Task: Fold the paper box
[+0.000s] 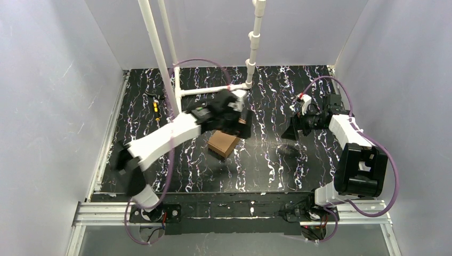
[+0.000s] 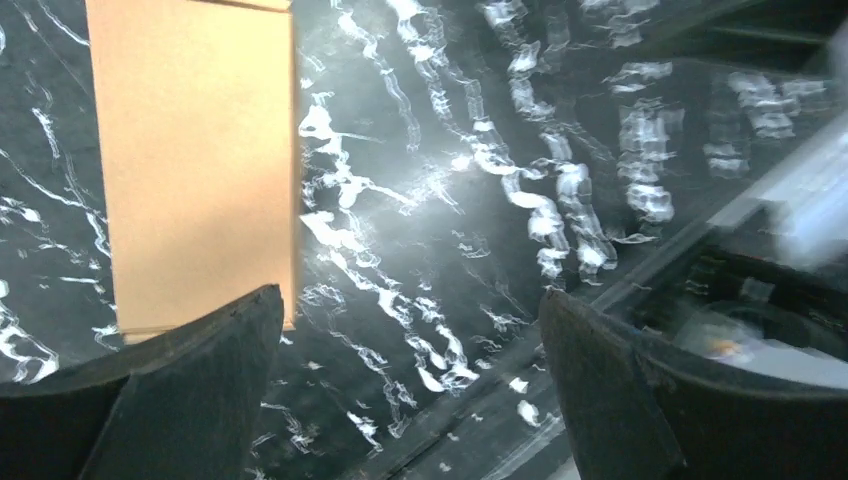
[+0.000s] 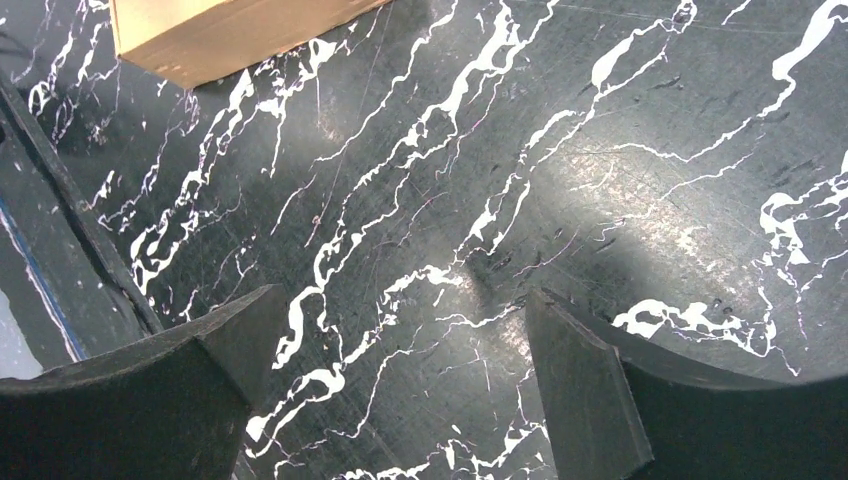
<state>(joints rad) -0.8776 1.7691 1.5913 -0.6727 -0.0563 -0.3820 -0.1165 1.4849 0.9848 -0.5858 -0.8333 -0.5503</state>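
The left claw (image 2: 410, 303) is wide apart and holds nothing. The paper box (image 2: 195, 165) lies flat on the black table (image 2: 450, 150), just in front of one finger (image 2: 215, 340), not between the two. The right claw (image 3: 400, 300) is wide apart too, over bare table. The box is well ahead of it, off to the side.

A black tabletop (image 1: 266, 160) veined in white is lying between pale grey-lilac walls (image 1: 48, 106) that are closing it in on three sides. White pipes (image 1: 255, 42) are rising from its far part and joining a low horizontal run there. Small yellow bits (image 1: 155, 108) are sitting near the left edge, too small to identify. A metal rail (image 1: 101, 212) is running along the near edge.
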